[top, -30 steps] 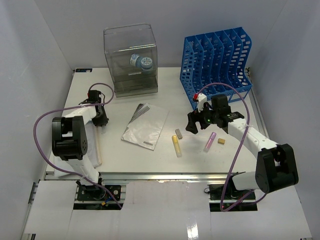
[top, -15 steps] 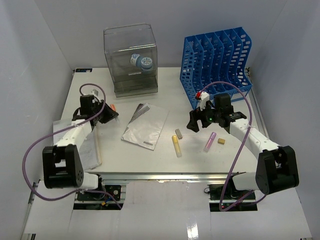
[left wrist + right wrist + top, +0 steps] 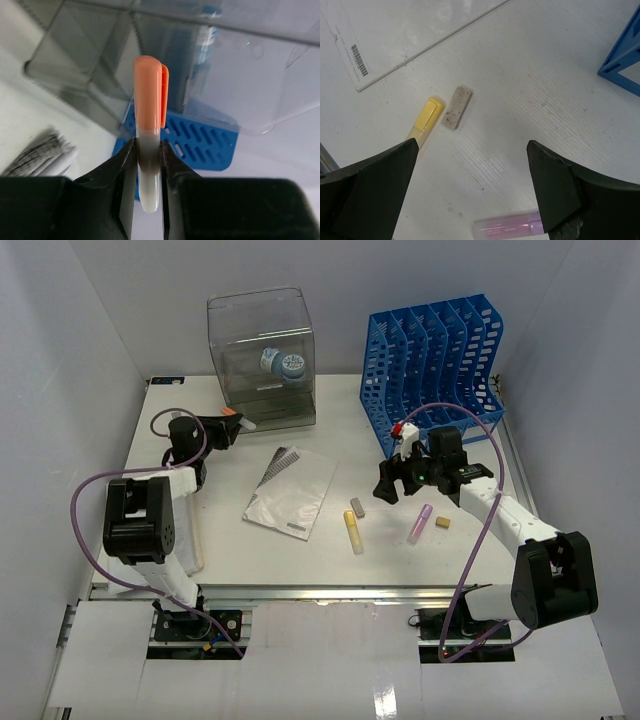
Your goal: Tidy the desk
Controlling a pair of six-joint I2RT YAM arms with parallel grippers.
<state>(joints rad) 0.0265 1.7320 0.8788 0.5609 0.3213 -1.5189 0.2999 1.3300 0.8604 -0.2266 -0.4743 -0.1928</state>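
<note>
The desk is a wide white tabletop. My left gripper hovers just left of the clear drawer box. It is shut on a white marker with an orange cap, whose cap points toward the box. My right gripper hangs open over the desk. Under it lie a yellow highlighter, a grey eraser and a pink highlighter. Nothing is between the jaws of the right gripper.
A blue slotted file rack stands at the back right. A booklet in a plastic sleeve lies mid-desk. A small tan eraser sits by the pink highlighter. A wooden ruler lies by the left arm.
My left gripper rose from the desk surface at the left and swung back toward the clear drawer box, carrying the orange-capped marker. The right gripper shifted only slightly.
</note>
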